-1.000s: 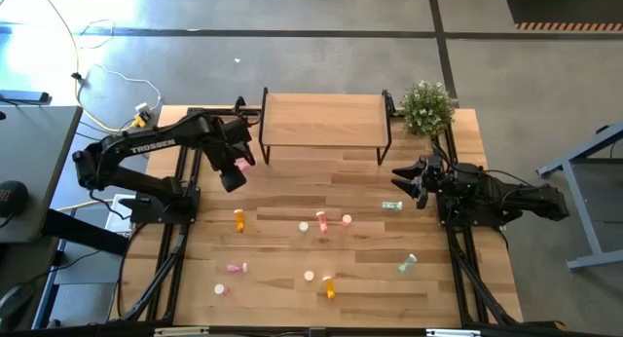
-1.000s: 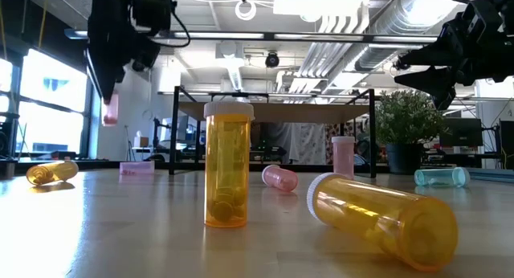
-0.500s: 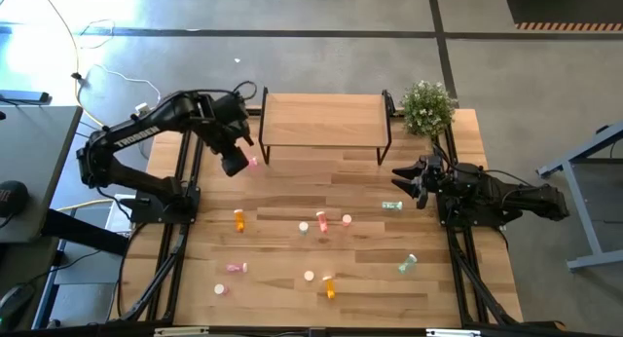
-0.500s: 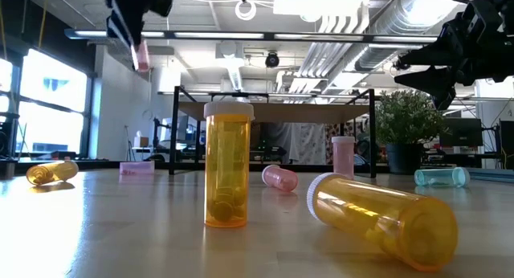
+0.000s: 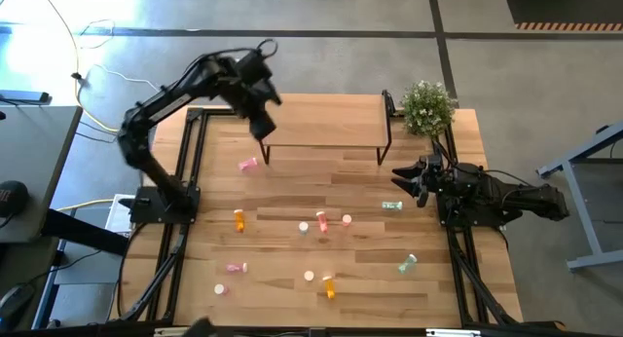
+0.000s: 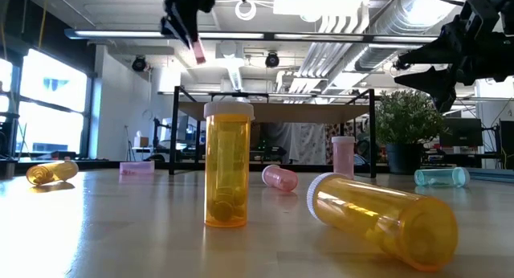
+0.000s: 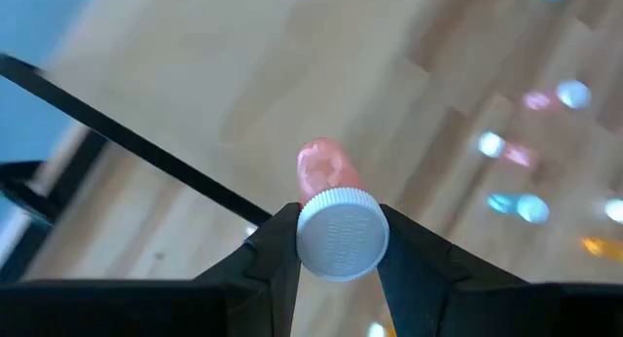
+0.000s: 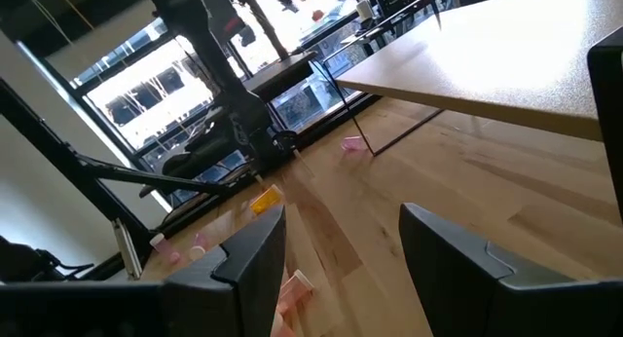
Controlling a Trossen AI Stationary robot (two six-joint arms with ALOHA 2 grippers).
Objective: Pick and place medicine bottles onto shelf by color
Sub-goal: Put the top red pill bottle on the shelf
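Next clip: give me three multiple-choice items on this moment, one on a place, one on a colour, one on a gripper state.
1. Where is the left gripper?
A. Above the shelf's left end
B. Over the plant
C. At the table's near edge

2. What colour is the bottle it holds?
A. Orange
B. Pink
C. Teal

3. How is the right gripper?
A. Shut on a bottle
B. Open, empty
C. Resting on the shelf

Key: 1 A, the left gripper hangs over the shelf; 2 B, the held bottle is pink; 3 B, the right gripper has its fingers apart with nothing between.
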